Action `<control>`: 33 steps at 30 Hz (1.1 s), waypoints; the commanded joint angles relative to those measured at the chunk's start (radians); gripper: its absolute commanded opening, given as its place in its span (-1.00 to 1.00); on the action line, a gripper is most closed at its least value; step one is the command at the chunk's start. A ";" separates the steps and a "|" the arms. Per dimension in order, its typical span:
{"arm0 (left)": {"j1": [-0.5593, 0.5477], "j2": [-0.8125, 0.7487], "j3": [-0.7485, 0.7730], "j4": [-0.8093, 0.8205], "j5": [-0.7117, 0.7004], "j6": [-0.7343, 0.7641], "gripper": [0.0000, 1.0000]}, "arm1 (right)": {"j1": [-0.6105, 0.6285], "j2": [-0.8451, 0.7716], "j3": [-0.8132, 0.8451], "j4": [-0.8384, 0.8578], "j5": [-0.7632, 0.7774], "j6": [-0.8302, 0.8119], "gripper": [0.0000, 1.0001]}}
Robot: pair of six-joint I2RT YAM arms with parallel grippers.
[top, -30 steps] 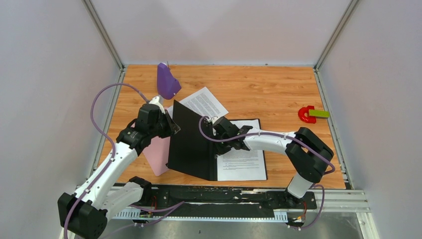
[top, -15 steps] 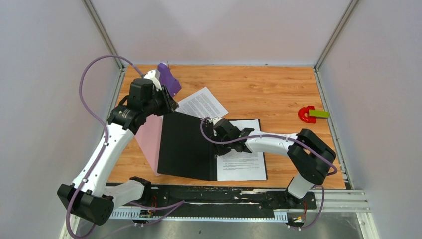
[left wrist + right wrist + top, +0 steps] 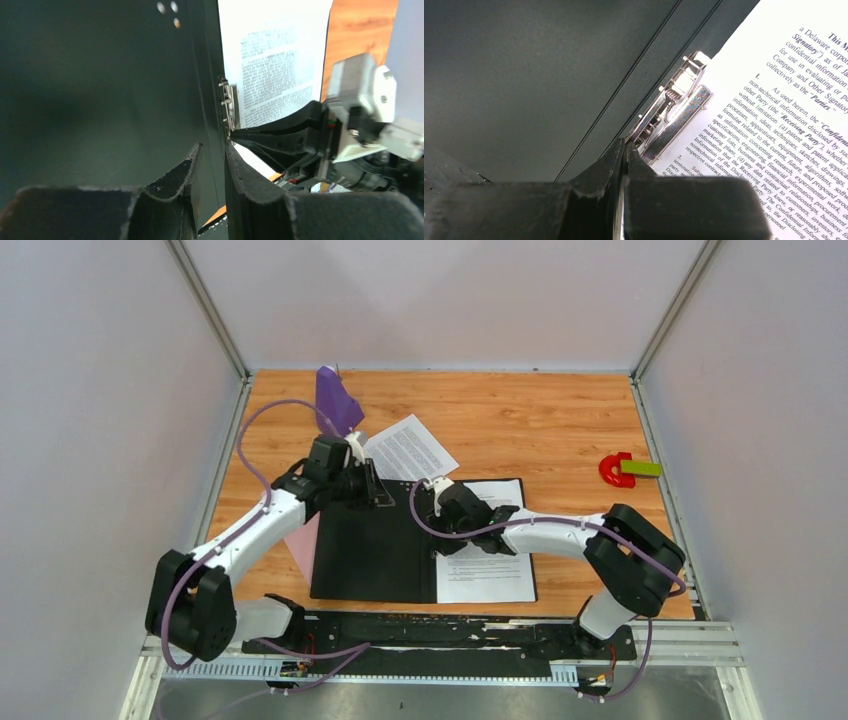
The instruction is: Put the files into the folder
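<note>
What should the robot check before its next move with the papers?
1. Folder lies open and flat: ok.
2. One sheet inside, beside the metal clip: ok.
3. Second sheet inside: not ok, it lies outside, beyond the folder's far edge.
4. Left gripper free of the folder: ok.
5. Right gripper shut, tips at the clip: ok.

Robotics laboratory test cell. White panels in aluminium framing enclose a wooden bench; the left arm and right arm, trailing purple cables, are bolted to a slotted rail at lower frame.
</note>
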 commanded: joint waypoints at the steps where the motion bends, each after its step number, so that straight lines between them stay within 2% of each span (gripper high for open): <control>1: -0.071 0.072 -0.062 0.260 0.053 -0.054 -0.43 | -0.013 0.032 -0.086 -0.066 0.048 -0.044 -1.00; 14: -0.194 0.355 -0.105 0.553 0.063 -0.119 -0.42 | -0.024 0.014 -0.133 -0.019 0.037 -0.053 -1.00; 26: -0.237 0.450 -0.114 0.521 -0.003 -0.124 -0.42 | -0.028 0.010 -0.142 0.000 0.039 -0.051 -1.00; 33: -0.253 0.460 -0.141 0.517 -0.025 -0.137 -0.49 | -0.033 0.008 -0.136 -0.005 0.045 -0.053 -1.00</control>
